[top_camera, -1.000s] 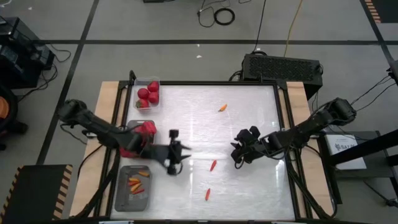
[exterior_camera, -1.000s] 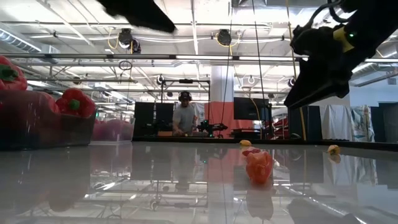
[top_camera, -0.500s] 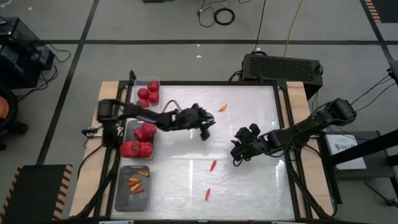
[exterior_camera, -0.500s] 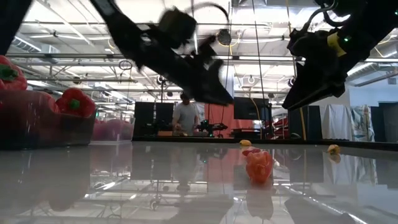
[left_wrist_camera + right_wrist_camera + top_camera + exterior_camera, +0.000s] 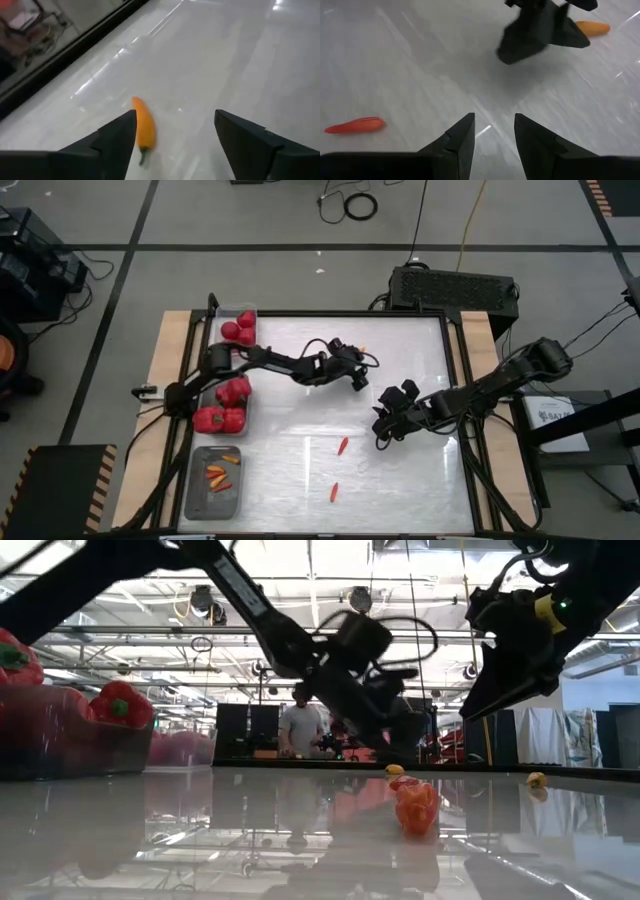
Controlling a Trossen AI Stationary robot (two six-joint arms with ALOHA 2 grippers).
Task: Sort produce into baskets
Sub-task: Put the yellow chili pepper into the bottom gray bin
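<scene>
In the past second the left arm has swung from the near-left corner, beside the grey tray of chilies (image 5: 215, 482), across the white surface (image 5: 400, 480) to the far middle, and its end effector (image 5: 357, 372) now sits just short of the orange chili (image 5: 361, 351) lying near the far edge. Its wrist view shows the two fingers (image 5: 117, 137) spread apart with nothing between them, the chili (image 5: 143, 128) lying just beside one finger and not yet bracketed. That reads as the start of a pickup: the arm probably needs to shift a little to centre the chili before closing. The right end effector (image 5: 388, 423) has barely moved, hovering right of centre with its fingers (image 5: 460, 135) parted and empty. Two red chilies wait on the near middle of the surface, one (image 5: 343, 445) just near-left of the right end effector, another (image 5: 334, 491) nearer the front edge. The tomatoes (image 5: 238, 330) fill the clear tray at far left and the bell peppers (image 5: 225, 406) sit in the middle grey tray, so four loose chilies appear to be all that remains
</scene>
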